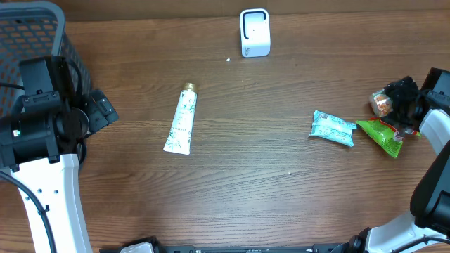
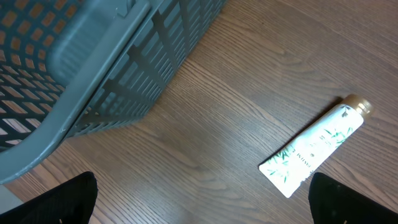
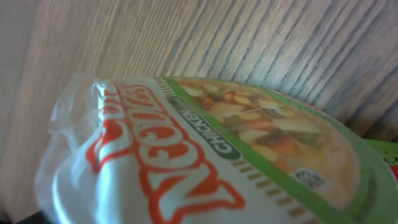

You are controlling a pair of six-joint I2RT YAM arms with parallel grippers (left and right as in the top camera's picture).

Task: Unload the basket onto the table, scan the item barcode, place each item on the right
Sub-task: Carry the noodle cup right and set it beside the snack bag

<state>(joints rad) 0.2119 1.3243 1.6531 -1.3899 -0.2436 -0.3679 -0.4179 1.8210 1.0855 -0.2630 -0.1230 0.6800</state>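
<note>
Grey mesh basket (image 1: 31,28), plastic-wrapped chicken noodle cup (image 3: 205,155)

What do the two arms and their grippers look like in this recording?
Both share one build. The left arm and right arm have smooth white shell links joined by blocky black joint housings. Each ends in a black gripper: the left gripper and the right gripper. A thin black cable runs beside the left arm's white link, and a small green light glows on its housing.

"CHICKEN" on noodle cup lid (image 3: 249,149), upside down
</note>
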